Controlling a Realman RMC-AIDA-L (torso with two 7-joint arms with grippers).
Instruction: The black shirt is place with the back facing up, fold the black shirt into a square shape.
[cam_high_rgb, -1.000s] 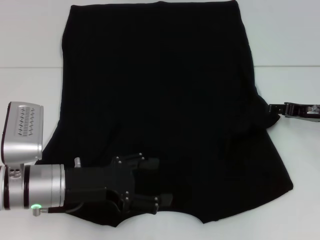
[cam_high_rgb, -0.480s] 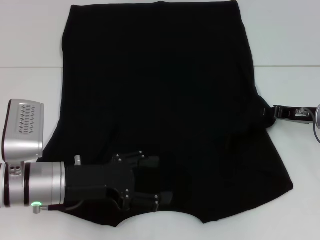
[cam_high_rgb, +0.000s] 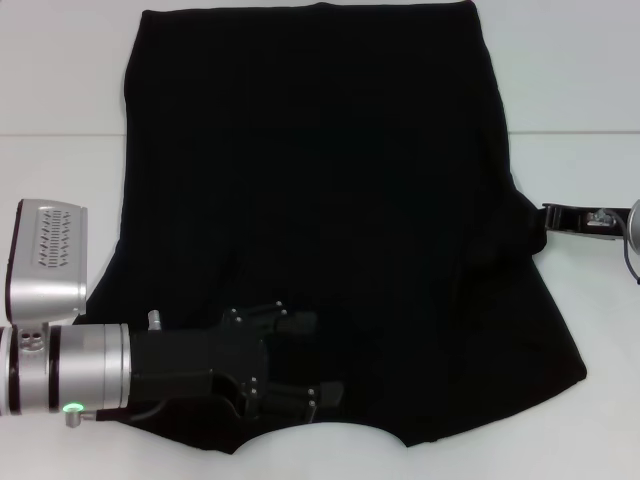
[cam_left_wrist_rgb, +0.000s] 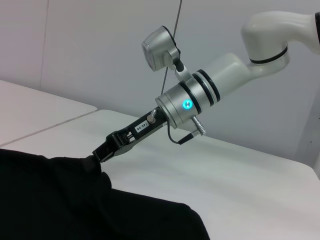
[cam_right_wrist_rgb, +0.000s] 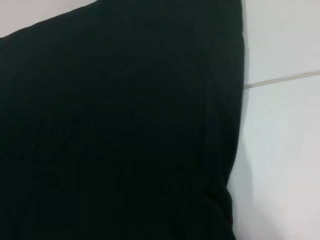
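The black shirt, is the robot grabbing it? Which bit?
Yes. The right gripper pinches the black shirt at its right side edge. The left gripper sits at the near neckline edge, but it is open and not holding the shirt.

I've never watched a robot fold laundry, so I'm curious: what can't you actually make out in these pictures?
- Head view: the left gripper's exact outline; black fingers merge with the black shirt.
- Head view: the right arm, cut off by the edge; only the right gripper shows, at the shirt's side.
- Left wrist view: the right gripper's tips meet the bunched fabric; the grip itself is unclear.
- All views: any print; only plain black shows.
- Right wrist view: its own fingers are absent.
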